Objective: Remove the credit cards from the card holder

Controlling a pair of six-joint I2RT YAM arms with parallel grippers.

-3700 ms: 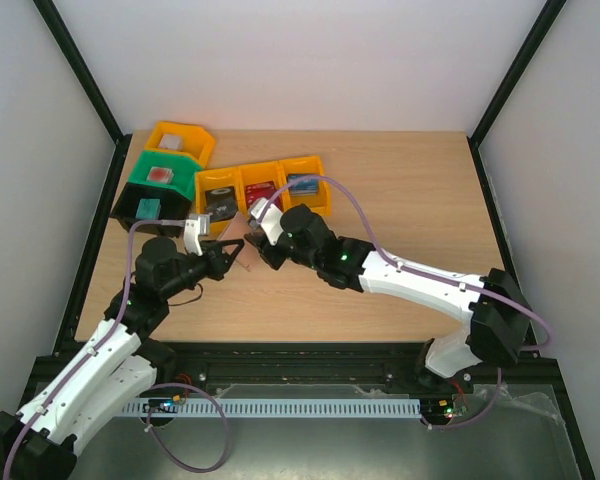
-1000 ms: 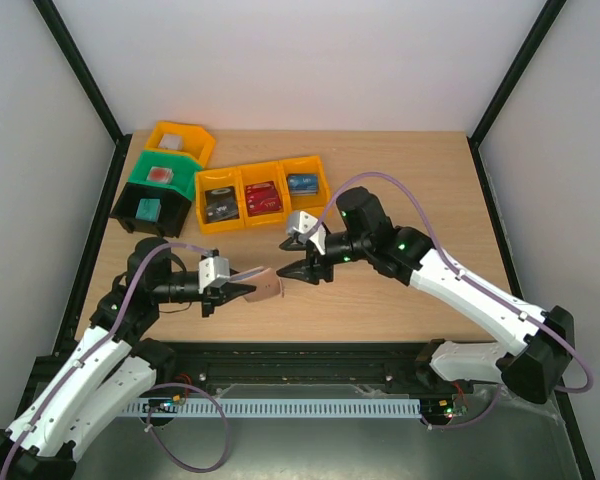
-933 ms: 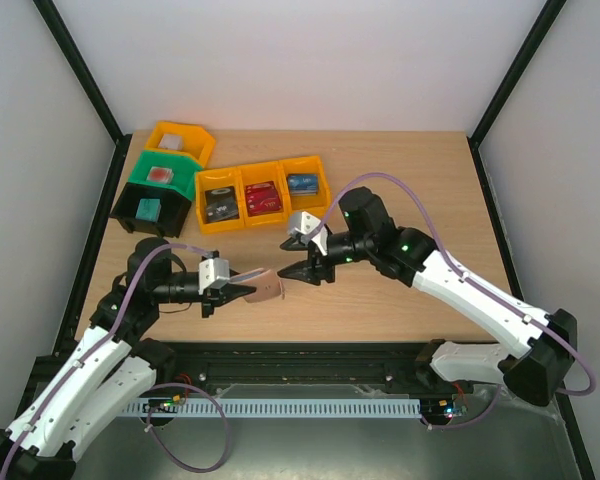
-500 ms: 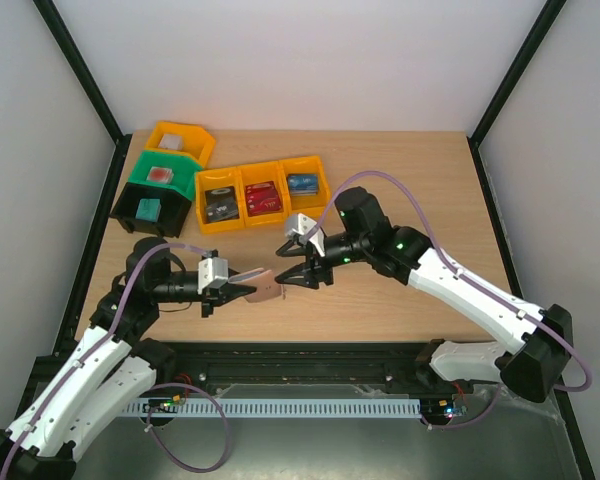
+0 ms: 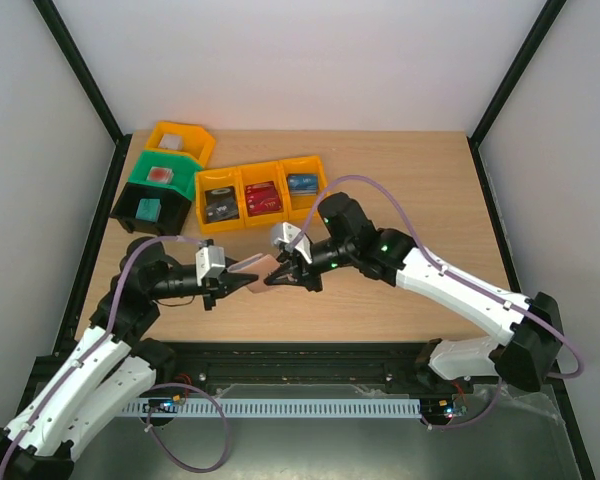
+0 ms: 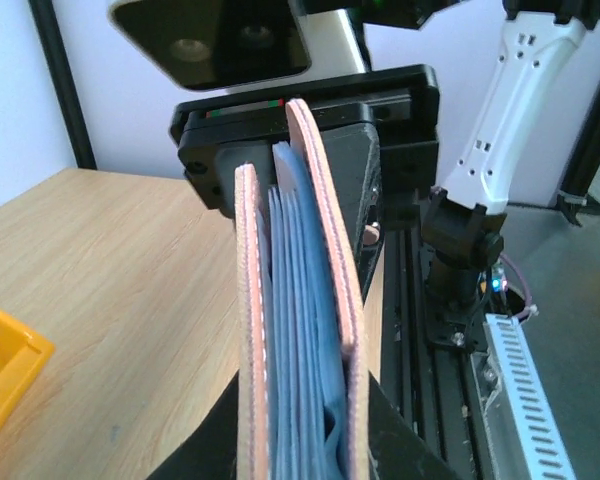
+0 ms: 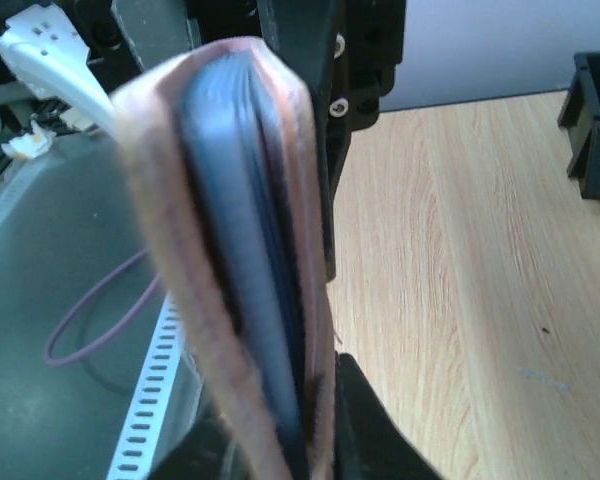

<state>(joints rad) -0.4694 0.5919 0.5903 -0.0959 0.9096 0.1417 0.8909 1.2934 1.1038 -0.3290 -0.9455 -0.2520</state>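
Two claws [image 5: 240, 283] [image 5: 278, 273] — both on card holder [image 5: 257, 268].

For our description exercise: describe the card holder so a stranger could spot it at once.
Over the near middle of the table, the left gripper and right gripper meet. Between them is the card holder: a flat tan wallet with blue lining, unlike the open plastic bins behind.
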